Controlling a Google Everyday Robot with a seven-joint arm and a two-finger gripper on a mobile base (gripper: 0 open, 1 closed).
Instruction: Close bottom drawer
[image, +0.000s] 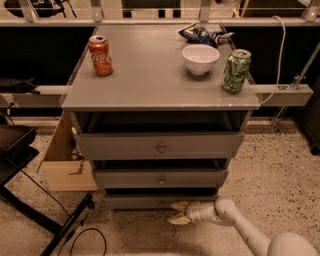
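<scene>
White arm (239, 225) extends low from the right, its end effector (178, 213) spread open, empty, beside the bottom drawer (131, 202).

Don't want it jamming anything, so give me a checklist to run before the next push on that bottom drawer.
1. Tool low at the bottom drawer front, just right of its knob: ok.
2. Tool open, holding nothing: ok.
3. Bottom drawer fully in: cannot tell.
4. Cardboard box sits left of the cabinet, away from the tool: ok.
5. Red can, bowl and green can upright on top: ok.
</scene>
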